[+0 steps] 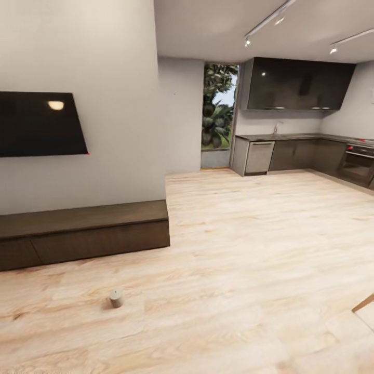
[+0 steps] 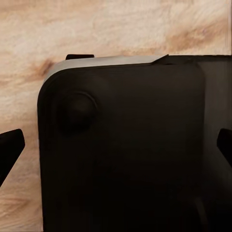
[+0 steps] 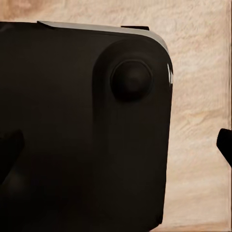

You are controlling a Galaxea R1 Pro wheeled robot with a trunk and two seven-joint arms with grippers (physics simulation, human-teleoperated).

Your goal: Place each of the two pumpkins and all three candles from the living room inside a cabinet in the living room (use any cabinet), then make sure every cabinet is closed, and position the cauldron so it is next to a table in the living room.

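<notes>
- Pale wood floor [image 1: 249, 270] runs across an open room, with a grey wall on the left and a kitchen at the far right.
- At far left a dark television [image 1: 39, 123] hangs on the wall; below it, against the wall, sits the cabinet [image 1: 83, 234], long, low and dark brown, its flat fronts looking shut.
- Near the left, on the bare floor well in front of the cabinet, stands one candle [image 1: 116, 298], a short pale cylinder, upright and alone.
- My reading: the robot is between grasps, travelling or scanning. The next move would be to roll toward the candle, lower an arm to floor height and take it, then open a cabinet front.
- Nothing lies between the robot and the candle or the cabinet, so the approach looks free; the low reach to the floor is the awkward part.
- Farther right, a doorway [image 1: 218, 111] shows green foliage, then grey kitchen units [image 1: 291, 153] and an oven [image 1: 357, 163] at far right; those are not the task's cabinets.
- A slanted wooden piece [image 1: 363, 302] pokes in at the near right edge; I cannot tell what it is.
- Left gripper [image 2: 116, 145]: dark fingertips at either edge, wide apart, holding nothing, over a black body of the robot.
- Right gripper [image 3: 116, 145]: likewise spread wide and empty.
</notes>
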